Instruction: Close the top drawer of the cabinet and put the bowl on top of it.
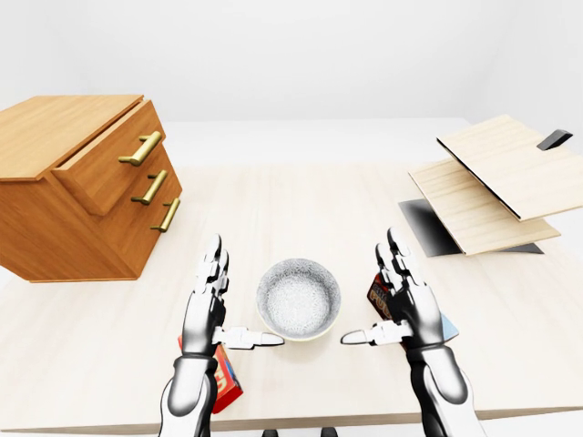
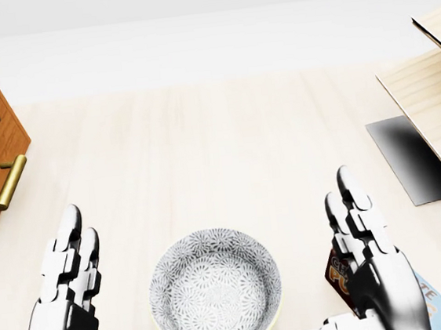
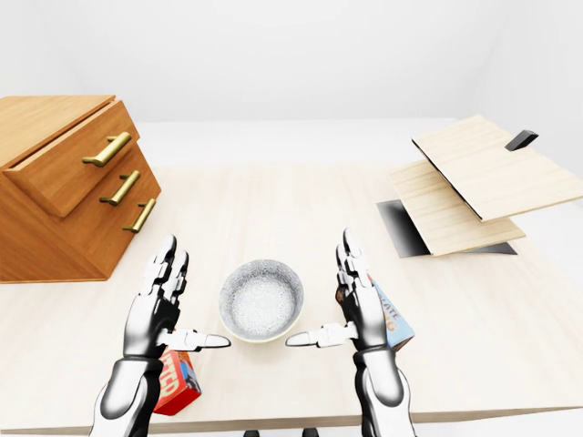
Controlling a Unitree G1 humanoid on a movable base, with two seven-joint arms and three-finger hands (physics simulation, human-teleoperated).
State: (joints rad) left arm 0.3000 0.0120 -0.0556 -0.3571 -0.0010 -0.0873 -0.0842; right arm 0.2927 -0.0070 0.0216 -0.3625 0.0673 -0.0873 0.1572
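Bowl is flanked near the table edge by left hand and right hand, fingers spread, nothing gripped; further left, cabinet top drawer is seen pulled out; both steps judged pending

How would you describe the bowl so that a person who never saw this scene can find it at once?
Start at the pale wooden table and look at its near edge, at the bottom of the left-eye view. The bowl stands there between the left hand and the right hand, whose open fingers do not touch it. It is the only round thing, grey-white and speckled; the small packages beside it are boxy and coloured.
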